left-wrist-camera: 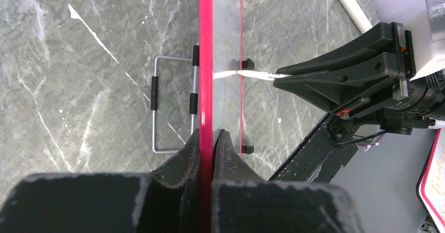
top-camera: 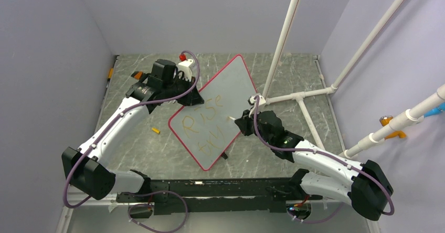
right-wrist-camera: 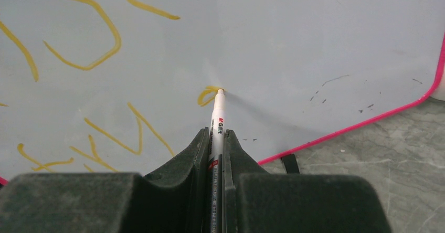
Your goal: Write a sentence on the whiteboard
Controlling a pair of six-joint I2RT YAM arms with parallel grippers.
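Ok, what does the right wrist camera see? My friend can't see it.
The right gripper holds a white marker, its tip touching the whiteboard beside a small yellow curl. More yellow letters fill the left; the pink rim and grey table show lower right.

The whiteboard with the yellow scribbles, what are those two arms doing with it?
They are writing on it. The left gripper is clamped on the red rim of the whiteboard, holding it propped up. The right gripper grips a white marker with its tip on the board, at a small yellow curl beside the sentence, which reads roughly "Rise try".
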